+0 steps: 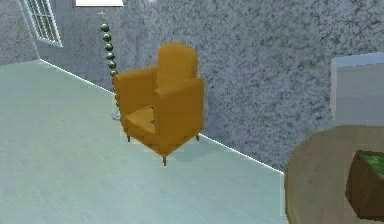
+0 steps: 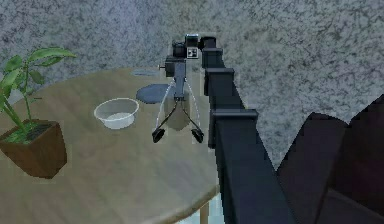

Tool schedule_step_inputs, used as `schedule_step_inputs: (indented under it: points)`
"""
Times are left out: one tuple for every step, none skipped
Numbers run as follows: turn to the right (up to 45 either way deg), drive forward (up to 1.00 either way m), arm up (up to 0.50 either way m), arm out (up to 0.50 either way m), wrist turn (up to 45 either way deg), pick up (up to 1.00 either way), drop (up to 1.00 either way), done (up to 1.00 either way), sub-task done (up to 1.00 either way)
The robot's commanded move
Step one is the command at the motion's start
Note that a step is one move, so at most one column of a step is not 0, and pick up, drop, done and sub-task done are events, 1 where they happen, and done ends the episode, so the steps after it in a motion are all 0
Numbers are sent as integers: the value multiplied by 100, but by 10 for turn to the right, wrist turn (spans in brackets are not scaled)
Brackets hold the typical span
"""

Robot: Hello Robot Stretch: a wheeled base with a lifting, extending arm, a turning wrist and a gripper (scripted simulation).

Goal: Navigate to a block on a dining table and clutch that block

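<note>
Here, the gripper (image 2: 178, 134) shows against the round brown wooden table (image 2: 100, 170), its 2 thin fingers (image 2: 162, 122) near a white bowl (image 2: 116, 113); whether they hold anything, or where the block lies, cannot be told.

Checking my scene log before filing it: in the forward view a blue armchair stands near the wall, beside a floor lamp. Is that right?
Not quite. The forward view shows that the armchair is orange, not blue. It does stand near the wall, beside the floor lamp.
</note>
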Motion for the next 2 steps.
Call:
schedule_step_inputs:
  points:
    - [0,0,0,0,450,0,0,0,0]
    - [0,0,0,0,450,0,0,0,0]
